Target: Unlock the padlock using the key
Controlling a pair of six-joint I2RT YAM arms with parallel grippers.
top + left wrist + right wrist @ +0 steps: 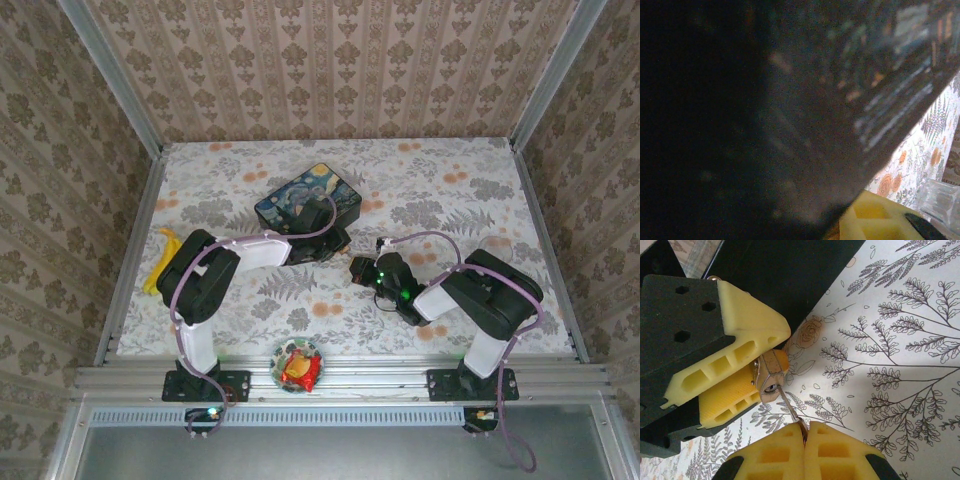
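Right wrist view: left gripper [767, 362] pinches the padlock [771, 377], and right gripper [805, 432] squeezes the key [792, 412]. Its tip is at the keyhole. Turning it seems left to do.

Dark box wall [840, 100] is being seen very close and out of focus across the left and centre. Faint pale and orange paint streaks are being picked out on its upper right. A flowered tablecloth [927, 145], orange blooms and grey ferns on white, is being lit brightly at lower right. A yellow finger pad [875, 222] is being seen at the bottom edge, just below the box wall; contact is not being made out. A clear ridged thing [940, 200] beside it is being left unidentified.
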